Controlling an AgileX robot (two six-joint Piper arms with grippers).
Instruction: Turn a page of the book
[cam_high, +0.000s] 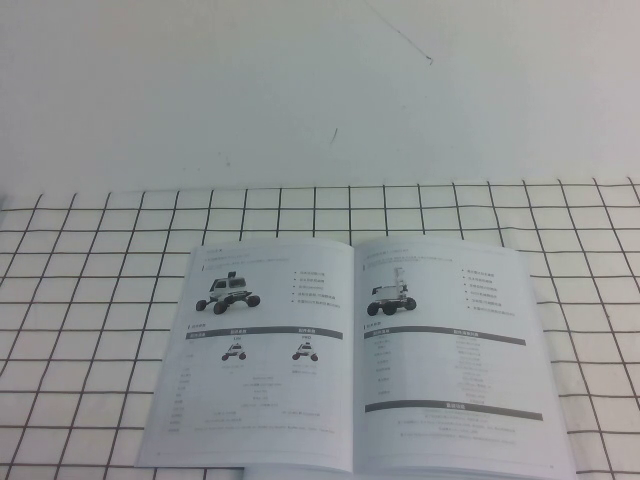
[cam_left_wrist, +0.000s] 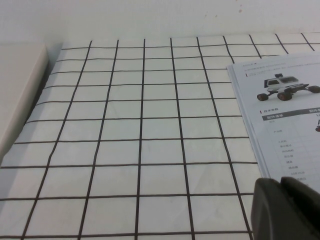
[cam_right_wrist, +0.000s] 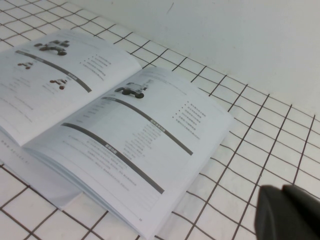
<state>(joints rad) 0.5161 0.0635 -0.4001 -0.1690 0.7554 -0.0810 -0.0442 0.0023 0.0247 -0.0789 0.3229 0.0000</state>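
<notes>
On the bench (cam_high: 90, 300), covered with a white cloth ruled in black grid squares, you see the book (cam_high: 355, 360) lying open and flat, its near edge running off the bottom of the high view. Its spine runs roughly away from the robot, a little right of the view's centre. The left-hand leaf shows a wheeled-robot photo near its top, bullet text beside it and a grey-headed table below. The page (cam_high: 455, 350) on the right side of the spread carries a smaller wheeled-robot photo, bullet text and two grey bars; it lies flat, with a few leaves fanned beneath its near edge in the right wrist view.

Neither arm appears in the high view. In the left wrist view you find the left tool (cam_left_wrist: 287, 210) as a dark shape at the frame's edge, overlapping the near outer corner of the book's left-hand leaf and the bare grid cloth beside it. In the right wrist view the right tool (cam_right_wrist: 290, 212) shows as a dark shape over the cloth, near the outer near corner of the page but not touching it. Only a fragment of each tool is visible, so you cannot tell how far either is open; nothing is seen held by either.
</notes>
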